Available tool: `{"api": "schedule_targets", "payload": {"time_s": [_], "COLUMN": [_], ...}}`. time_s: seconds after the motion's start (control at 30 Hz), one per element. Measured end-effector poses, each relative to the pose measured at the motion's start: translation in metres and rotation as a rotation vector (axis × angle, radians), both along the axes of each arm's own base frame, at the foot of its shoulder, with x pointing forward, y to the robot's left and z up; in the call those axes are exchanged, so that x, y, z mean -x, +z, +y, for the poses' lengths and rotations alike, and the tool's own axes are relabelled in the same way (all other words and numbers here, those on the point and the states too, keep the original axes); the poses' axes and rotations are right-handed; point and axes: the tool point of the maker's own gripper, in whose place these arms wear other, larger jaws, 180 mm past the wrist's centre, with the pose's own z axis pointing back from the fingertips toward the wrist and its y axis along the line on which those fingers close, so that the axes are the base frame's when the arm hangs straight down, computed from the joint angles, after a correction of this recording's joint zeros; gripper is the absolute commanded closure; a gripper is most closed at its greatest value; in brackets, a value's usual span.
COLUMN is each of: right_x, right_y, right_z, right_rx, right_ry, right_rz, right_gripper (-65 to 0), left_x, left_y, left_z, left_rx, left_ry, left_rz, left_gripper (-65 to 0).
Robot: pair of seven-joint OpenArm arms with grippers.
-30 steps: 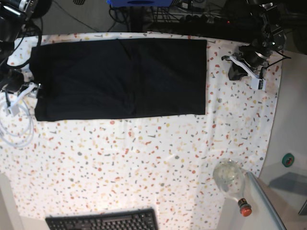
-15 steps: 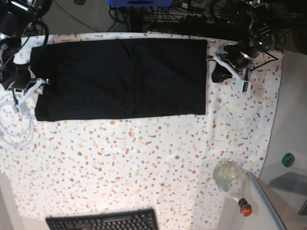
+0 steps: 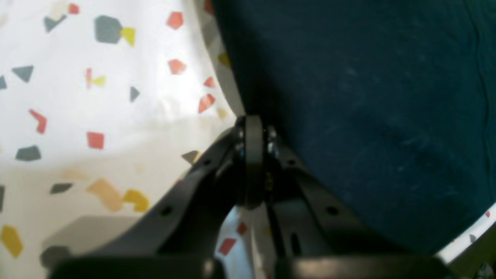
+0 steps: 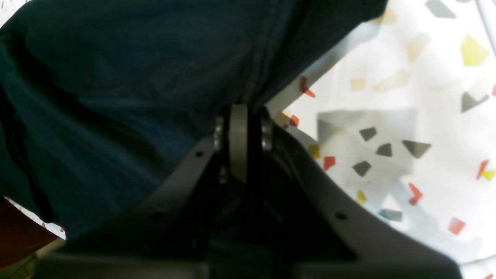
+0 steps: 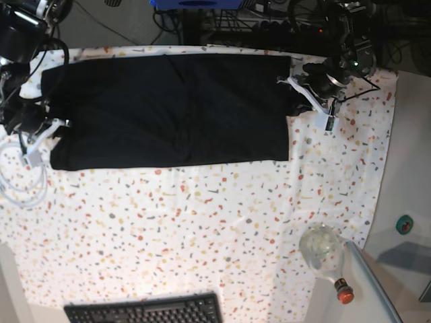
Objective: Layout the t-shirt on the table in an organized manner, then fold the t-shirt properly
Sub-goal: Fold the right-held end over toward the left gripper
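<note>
The black t-shirt (image 5: pixel 168 111) lies flat as a long folded rectangle across the far half of the speckled table (image 5: pixel 202 229). My left gripper (image 5: pixel 294 94) is shut at the shirt's right edge. In the left wrist view its closed tips (image 3: pixel 252 120) touch the border of the t-shirt (image 3: pixel 368 116), with table (image 3: pixel 97 97) on the other side. My right gripper (image 5: pixel 57 126) is at the shirt's left edge. The right wrist view shows it (image 4: pixel 239 110) shut on the hem of the t-shirt (image 4: pixel 116 97), which is raised slightly off the table (image 4: pixel 407 116).
A black keyboard (image 5: pixel 145 311) lies at the table's near edge. A glass bottle with a red cap (image 5: pixel 323 252) lies at the near right corner. A white cable (image 5: pixel 20 175) loops at the left. A green roll (image 5: pixel 404 224) sits on the grey side surface.
My left arm has moved left from the bare table to the shirt's right edge, staying shut. My right gripper has gone from open to shut at the shirt's left edge.
</note>
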Motion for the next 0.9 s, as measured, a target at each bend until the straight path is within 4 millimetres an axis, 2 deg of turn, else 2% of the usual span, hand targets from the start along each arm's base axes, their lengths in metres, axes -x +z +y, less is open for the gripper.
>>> {"api": "schedule_targets", "payload": {"time_s": [0.3,0.4,0.43,0.5,0.6,0.8,0.9], "right_x": [0.0056,0.0063,0.0056,0.0054,0.0055,0.0071,0.008], "right_y": [-0.0066,-0.0078,-0.0075,-0.0075,-0.0075,-0.0078,-0.0003], "right_z": [-0.0028,-0.0035,-0.0038,-0.0038,-0.0036,-0.0026,0.0005], "right_rx": [0.042,0.055,0.058,0.058,0.056,0.057,0.091], "right_ry": [0.019,0.026,0.027,0.027,0.027,0.033,0.067], "right_rz": [0.032,0.041,0.041,0.04,0.04,0.051,0.06], "right_gripper": [0.0,-9.8,-11.3,-10.1,0.0,0.0,0.0], "left_x": [-0.0005,-0.0009,-0.001,-0.0009,-0.0007,-0.0007,-0.0008], "left_y": [-0.0004,0.0001,0.0002,0.0001,0.0001,0.0,-0.0002], "left_z": [0.0072,0.0074,0.0074,0.0073,0.0074,0.0068,0.0044], "left_rx": [-0.017,-0.018,-0.018,-0.018,-0.018,-0.018,-0.016], "left_ry": [0.015,0.015,0.015,0.015,0.015,0.012,0.007], "left_rz": [0.003,0.002,0.002,0.002,0.002,0.002,0.003], "left_gripper": [0.0,0.0,0.0,0.0,0.0,0.0,0.0]}}
